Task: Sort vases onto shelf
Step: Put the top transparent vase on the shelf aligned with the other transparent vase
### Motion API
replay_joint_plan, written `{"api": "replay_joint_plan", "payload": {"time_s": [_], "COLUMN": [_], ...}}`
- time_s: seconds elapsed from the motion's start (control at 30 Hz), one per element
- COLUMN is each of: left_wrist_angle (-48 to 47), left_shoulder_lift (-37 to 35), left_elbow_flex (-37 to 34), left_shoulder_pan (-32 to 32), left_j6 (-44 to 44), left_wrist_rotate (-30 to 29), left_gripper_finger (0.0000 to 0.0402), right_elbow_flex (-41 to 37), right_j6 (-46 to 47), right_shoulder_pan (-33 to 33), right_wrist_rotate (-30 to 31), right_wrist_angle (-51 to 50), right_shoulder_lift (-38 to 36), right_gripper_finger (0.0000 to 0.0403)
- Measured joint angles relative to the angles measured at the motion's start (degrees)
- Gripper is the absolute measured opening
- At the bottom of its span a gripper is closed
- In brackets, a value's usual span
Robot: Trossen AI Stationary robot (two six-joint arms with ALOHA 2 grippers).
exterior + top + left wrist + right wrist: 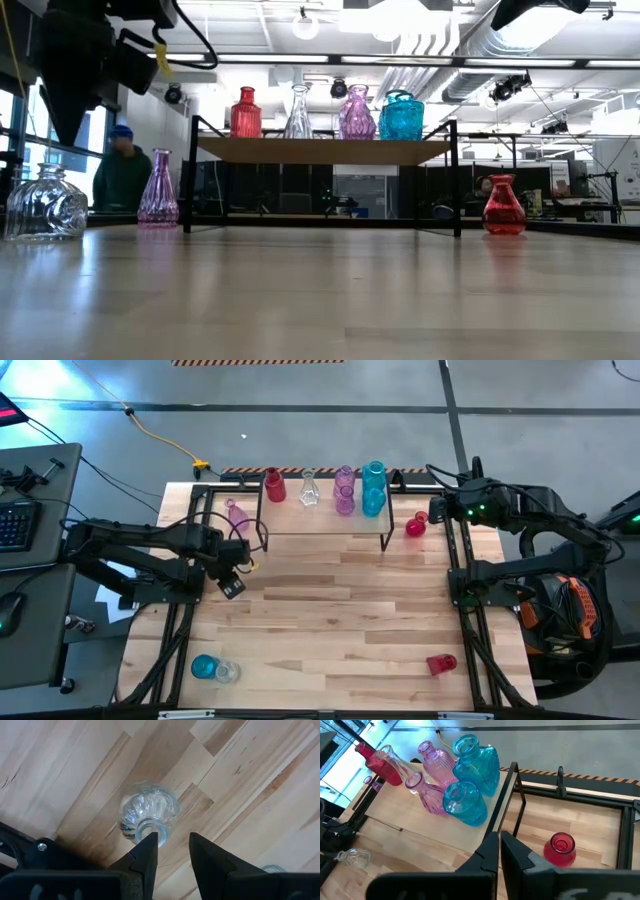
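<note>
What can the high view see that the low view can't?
Only the high view shows the teal vase and the red vase on its side, both far from the shelf. Only the low view shows a person in the room behind. Both show the shelf with its vases, the pink vase beside it and the upright red vase.

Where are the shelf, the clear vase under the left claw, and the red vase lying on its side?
shelf (300, 522): high view, bare wood top.
clear vase (149, 810): left wrist view, ribbed body.
red vase (441, 663): high view, body.
</note>
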Motion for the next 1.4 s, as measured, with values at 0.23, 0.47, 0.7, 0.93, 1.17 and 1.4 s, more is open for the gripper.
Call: {"api": "replay_joint_plan", "payload": {"time_s": [0.23, 0.47, 0.7, 0.93, 1.17, 1.4], "left_wrist_angle": [-0.4, -0.4, -0.4, 1.0, 2.3, 3.0], "left_shoulder_lift": [0.0, 0.1, 0.1, 0.1, 0.0, -0.2], "left_elbow_flex": [0.0, 0.0, 0.0, -4.5, -5.2, -2.5], "left_shoulder_pan": [-2.5, -4.5, -4.6, -4.6, -4.6, -4.6], "left_j6": [-2.8, -5.0, -6.2, -7.6, -7.6, -7.5], "left_wrist_rotate": [-1.1, -1.4, -2.8, -1.2, -1.4, -1.4], "left_gripper_finger": [0.0104, 0.0104, 0.0104, 0.0104, 0.0104, 0.0104], "right_elbow_flex": [0.0, 0.0, 0.0, 0.0, 0.0, 0.0], "right_j6": [0.0, 0.0, 0.0, 0.0, 0.0, 0.0], "right_shoulder_pan": [0.0, 0.0, 0.0, 0.0, 0.0, 0.0], "right_wrist_rotate": [0.0, 0.0, -0.1, -0.3, -0.3, -0.4], "right_wrist_angle": [0.0, 0.0, 0.0, 0.0, 0.0, 0.0], "right_shoulder_lift": [0.0, 0.0, 0.0, 0.0, 0.0, 0.0], "right_gripper_finger": [0.0000, 0.0000, 0.0000, 0.0000, 0.0000, 0.0000]}}
